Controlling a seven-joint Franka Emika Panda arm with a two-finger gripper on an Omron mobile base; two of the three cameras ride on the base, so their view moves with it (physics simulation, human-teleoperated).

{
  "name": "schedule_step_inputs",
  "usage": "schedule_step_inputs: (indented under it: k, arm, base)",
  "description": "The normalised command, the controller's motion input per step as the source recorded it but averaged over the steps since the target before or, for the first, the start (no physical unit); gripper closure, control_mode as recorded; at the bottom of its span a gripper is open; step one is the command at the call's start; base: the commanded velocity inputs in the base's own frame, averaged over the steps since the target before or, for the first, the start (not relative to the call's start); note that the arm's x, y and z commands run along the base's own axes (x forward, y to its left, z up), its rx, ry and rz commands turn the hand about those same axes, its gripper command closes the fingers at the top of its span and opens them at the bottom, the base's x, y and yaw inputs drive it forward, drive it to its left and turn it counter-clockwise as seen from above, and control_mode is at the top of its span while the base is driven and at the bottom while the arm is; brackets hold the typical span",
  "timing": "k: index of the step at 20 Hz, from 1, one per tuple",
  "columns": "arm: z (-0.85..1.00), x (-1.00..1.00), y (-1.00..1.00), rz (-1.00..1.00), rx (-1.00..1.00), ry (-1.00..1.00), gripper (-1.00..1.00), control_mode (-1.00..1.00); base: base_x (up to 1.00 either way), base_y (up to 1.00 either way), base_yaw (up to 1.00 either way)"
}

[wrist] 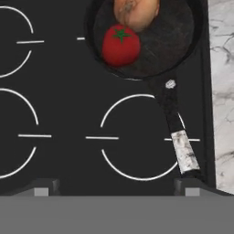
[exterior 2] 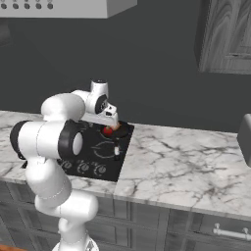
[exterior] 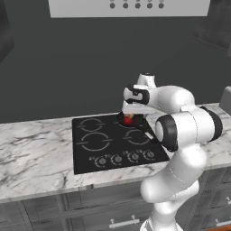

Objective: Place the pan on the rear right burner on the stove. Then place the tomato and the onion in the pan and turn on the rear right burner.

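The black pan [wrist: 170,42] sits at the stove's [exterior: 97,146] rear right, covering the rear right burner. Inside it the red tomato [wrist: 120,45] lies beside the brownish onion [wrist: 136,11], the two touching. The pan's handle [wrist: 177,130] runs toward the front over the front right ring [wrist: 137,137]. My gripper [wrist: 117,188] hangs above the stove just in front of the pan, open, with nothing between its fingers. From the base views the tomato [exterior: 128,120] [exterior 2: 107,131] and onion [exterior 2: 116,127] show under the hand.
Four round knobs [exterior: 126,158] line the stove's front edge. Marble counter [exterior 2: 186,157] stretches right of the stove and also left [exterior: 31,153]. A range hood [exterior: 131,6] hangs overhead, and a grey object [exterior 2: 245,137] stands at the far right.
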Motion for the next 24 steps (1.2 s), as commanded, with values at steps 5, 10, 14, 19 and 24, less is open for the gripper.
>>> schedule_step_inputs:
  k: [5, 10, 14, 19, 24]
  arm:
    - [0.1, -0.71, 0.08, 0.0, 0.0, 0.05, -1.0, -1.0]
    - [0.01, -0.6, 0.25, 0.0, 0.0, 0.06, -1.0, -1.0]
    - [0.0, -0.52, 0.16, 0.0, 0.0, 0.08, -1.0, -1.0]
    - [0.0, -0.3, 0.0, 0.0, 0.0, 0.12, -1.0, -1.0]
    - [-0.01, -0.11, 0.0, 0.0, 0.0, 0.14, -1.0, -1.0]
  base:
    - [0.0, 0.0, 0.0]
    - [0.0, 0.0, 0.0]
    - [0.0, 0.0, 0.0]
    - [0.0, 0.0, 0.0]
    - [0.0, 0.0, 0.0]
